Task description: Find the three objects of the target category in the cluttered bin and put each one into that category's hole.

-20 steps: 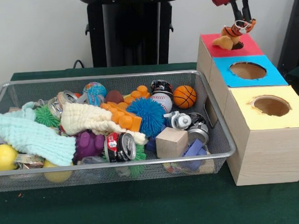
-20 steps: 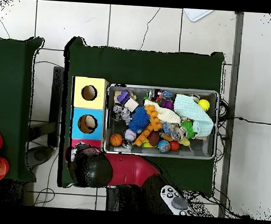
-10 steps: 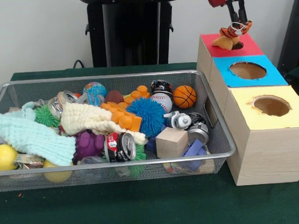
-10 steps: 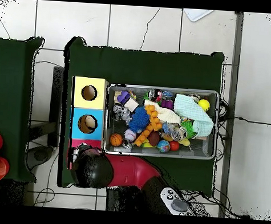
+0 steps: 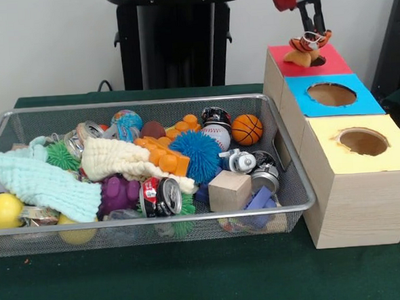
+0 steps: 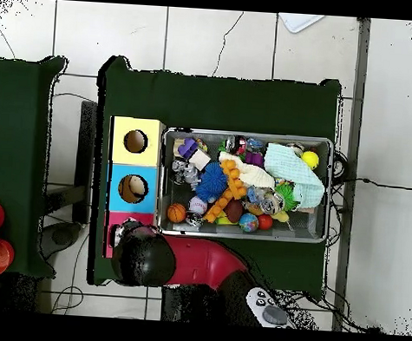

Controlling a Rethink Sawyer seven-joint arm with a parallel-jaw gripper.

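Observation:
My gripper (image 5: 310, 33) hangs at the top right of the front view, shut on a small orange striped tiger toy (image 5: 302, 50). The toy dangles over the red-topped box (image 5: 334, 64), its lower end touching the top beside that box's hole (image 5: 319, 60). The wire bin (image 5: 190, 218) to the left holds several mixed items: a basketball (image 5: 246, 129), a baseball (image 5: 216, 135), a blue spiky ball (image 5: 195, 154), a wooden block (image 5: 229, 189) and a crushed can (image 5: 162, 196). In the overhead view the arm (image 6: 143, 256) covers the gripper and most of the red box.
A blue-topped box (image 5: 363, 101) and a yellow-topped box (image 5: 393, 150), each with a round hole, stand in a row in front of the red one. Pale cloths (image 5: 42, 183) cover the bin's left part. A black cabinet (image 5: 173, 43) stands behind the bin.
The gripper has shifted a little left and down with the tiger toy, which stays over the red box's top.

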